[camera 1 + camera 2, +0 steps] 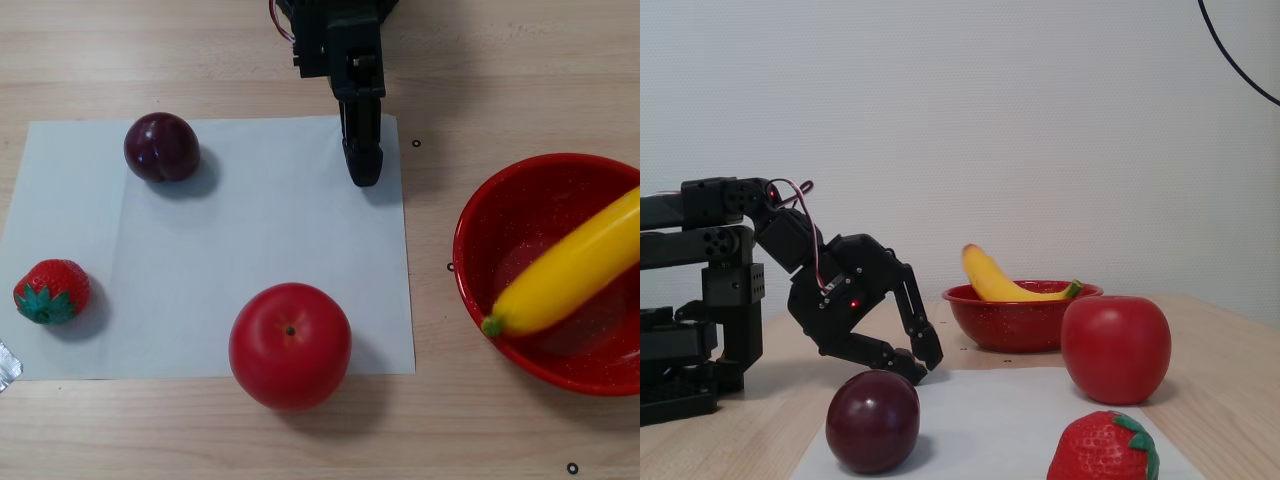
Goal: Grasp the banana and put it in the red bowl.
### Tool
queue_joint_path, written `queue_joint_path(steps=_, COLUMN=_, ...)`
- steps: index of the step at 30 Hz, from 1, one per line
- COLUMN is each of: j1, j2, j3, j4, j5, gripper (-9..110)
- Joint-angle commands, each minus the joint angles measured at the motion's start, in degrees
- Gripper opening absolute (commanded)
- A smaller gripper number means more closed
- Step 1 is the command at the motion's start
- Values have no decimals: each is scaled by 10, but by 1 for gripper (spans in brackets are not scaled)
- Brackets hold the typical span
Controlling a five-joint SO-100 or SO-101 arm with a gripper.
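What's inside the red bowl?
A banana lies in the bowl, its stem on the rim, its other end sticking out. The bowl's floor beneath it is hidden.

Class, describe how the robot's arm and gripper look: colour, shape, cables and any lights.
The arm is matt black, built of blocky segments. The gripper is black too, with two slim tapering fingers. Thin red and white cables loop at the wrist, and a small red light glows on its body.
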Motion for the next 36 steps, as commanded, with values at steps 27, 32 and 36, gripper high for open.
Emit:
queue_joint_path(steps=27, j1=2, j2=-3, j3=3, j4=96, j5=29, gripper=0)
queue_joint_path(steps=32, j1=2, j2=-3, j3=3, j4=96, j5=30, gripper=0)
queue_joint_path(steps=36, j1=2, j2=-3, j3=3, j4=96, j5=31, gripper=0)
